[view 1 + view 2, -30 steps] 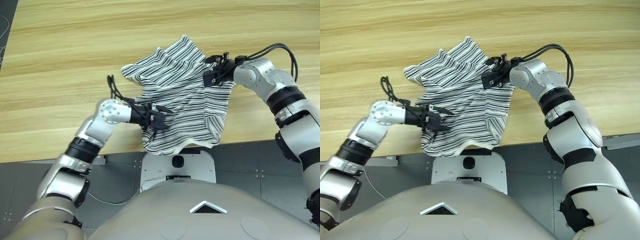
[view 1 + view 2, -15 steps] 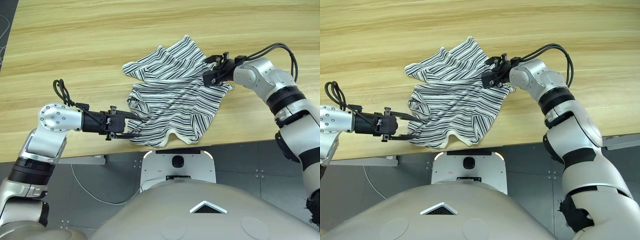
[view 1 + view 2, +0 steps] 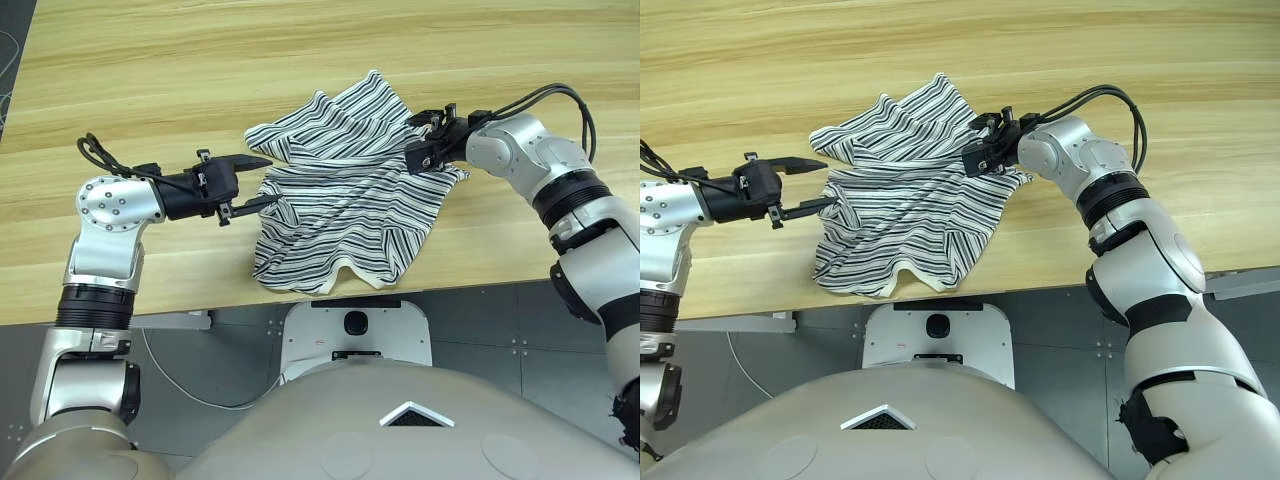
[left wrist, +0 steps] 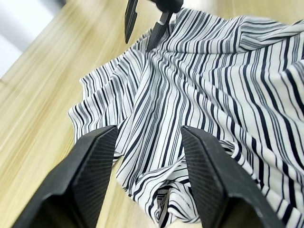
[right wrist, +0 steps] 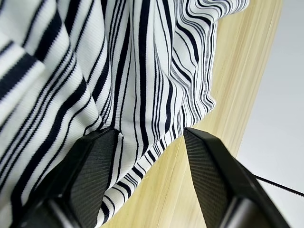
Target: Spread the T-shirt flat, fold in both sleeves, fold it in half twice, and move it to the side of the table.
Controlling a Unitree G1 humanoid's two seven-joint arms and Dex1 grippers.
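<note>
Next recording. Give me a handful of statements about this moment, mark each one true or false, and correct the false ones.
1. The T-shirt lies flat with both sleeves folded in. False: it is rumpled, with loose folds across it.
2. The left claw is open at the shirt's left edge. True.
3. The shirt is plain white. False: it has black and white stripes.
4. The right claw is at the shirt's right side. True.
5. The shirt sits at the far edge of the table. False: it lies by the near edge.
</note>
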